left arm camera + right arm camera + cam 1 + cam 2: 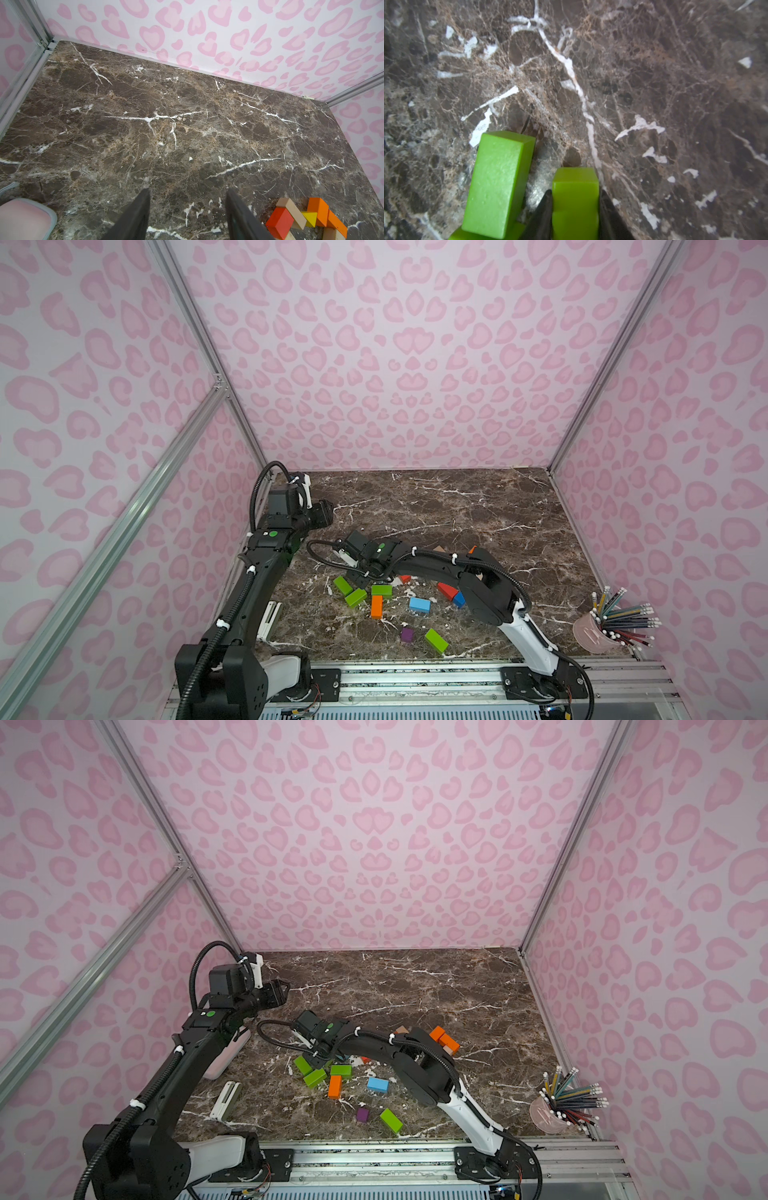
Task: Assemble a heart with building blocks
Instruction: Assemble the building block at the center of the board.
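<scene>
My right gripper point(575, 194) is shut on a green block point(575, 199), low over the marble next to a longer green brick point(499, 180). In both top views this gripper point(360, 577) point(321, 1058) hides the held block and sits among green bricks point(343, 585) point(381, 590). An orange brick point(376, 606), a blue one point(419, 605), a purple cube point(407, 635) and another green brick point(436, 641) lie nearer the front. My left gripper point(188, 193) point(326, 512) hangs open over bare marble at the back left. A cluster of red, tan, yellow and orange blocks point(301, 218) lies well to the right of it, near the middle of the table.
A pink cup of pencils point(590, 632) lies tipped at the front right corner. A white stapler-like object point(269, 620) lies at the front left, and a pink box point(25, 218) sits by the left wall. Pink patterned walls close in three sides.
</scene>
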Motion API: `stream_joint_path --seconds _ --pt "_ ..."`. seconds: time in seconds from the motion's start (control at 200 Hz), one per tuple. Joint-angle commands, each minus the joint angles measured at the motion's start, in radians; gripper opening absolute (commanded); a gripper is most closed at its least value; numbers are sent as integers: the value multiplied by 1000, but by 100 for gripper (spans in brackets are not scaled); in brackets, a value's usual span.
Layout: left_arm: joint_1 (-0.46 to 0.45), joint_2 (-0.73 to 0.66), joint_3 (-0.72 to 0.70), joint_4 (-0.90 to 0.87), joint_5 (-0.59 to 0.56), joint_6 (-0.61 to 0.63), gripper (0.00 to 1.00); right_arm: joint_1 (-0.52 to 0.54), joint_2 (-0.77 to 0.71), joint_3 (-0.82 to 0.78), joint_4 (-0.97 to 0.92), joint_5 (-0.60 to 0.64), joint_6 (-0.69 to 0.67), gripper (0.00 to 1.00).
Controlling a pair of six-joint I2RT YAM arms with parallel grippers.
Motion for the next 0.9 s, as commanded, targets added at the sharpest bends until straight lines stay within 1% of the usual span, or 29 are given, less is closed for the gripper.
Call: stream_joint_path --seconds 0.0,0.465,0.71,0.895 --pt "1 0 -3 38 9 6 60 -4 -17 -6 20 16 18 25" --pt "0 0 -4 39 11 7 60 -17 -22 -29 29 23 29 25" --pt "1 0 -4 40 12 5 60 -19 -20 -29 29 21 31 29" --pt "1 0 -4 39 13 6 60 -18 -24 -31 24 19 39 27"
